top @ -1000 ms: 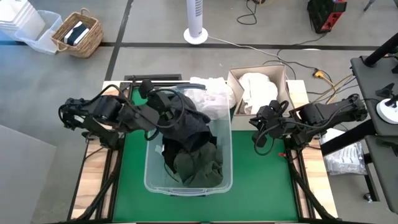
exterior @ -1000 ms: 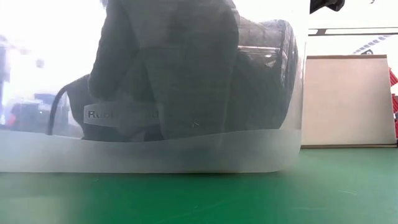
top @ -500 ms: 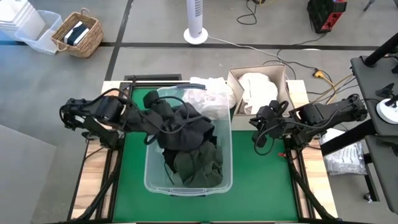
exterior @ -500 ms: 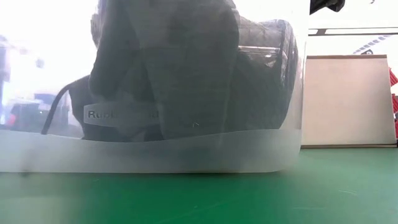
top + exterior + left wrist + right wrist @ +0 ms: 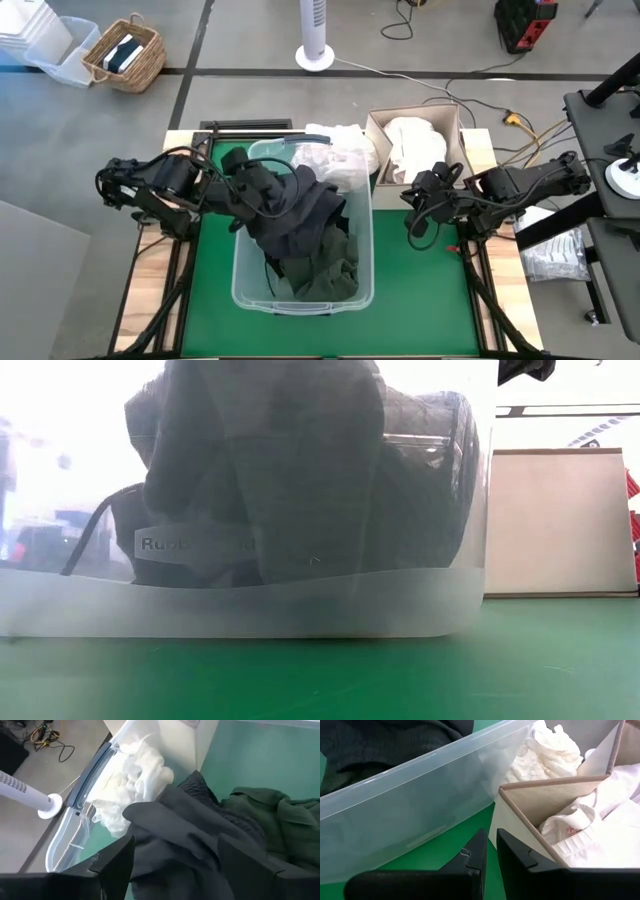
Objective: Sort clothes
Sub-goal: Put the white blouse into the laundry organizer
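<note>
A clear plastic tub (image 5: 238, 290) stands mid-table on the green mat. It holds dark clothes: a dark grey garment (image 5: 295, 215) spread on top and a dark green one (image 5: 325, 265) beneath. White clothes (image 5: 335, 155) lie bunched at the tub's far end, and more white clothes (image 5: 415, 145) fill the beige box (image 5: 375, 125). My left gripper (image 5: 252, 190) is open over the tub's far left part, tipped downward, with the grey garment (image 5: 185, 835) between its fingers. My right gripper (image 5: 415, 215) hangs shut between tub and box, holding nothing. My left gripper stands open, slanting down from the table's left. The grey garment's upper fold (image 5: 150, 820) lies between its two fingers (image 5: 117, 865). I cannot tell whether the fingers touch the cloth. The garment lies on the other clothes in the tub.
The tub wall (image 5: 300, 610) fills the low view. The box stands close to the tub's far right corner. Bare green mat (image 5: 420, 290) lies to the right of the tub and along its near side. A clear plastic bag (image 5: 560, 255) lies off the table's right edge.
My left gripper has tipped downward over the tub's far left part. The dark grey garment, a raised bunch a second ago, has sunk and spread out over the dark clothes in the tub, reaching farther toward the tub's left wall.
</note>
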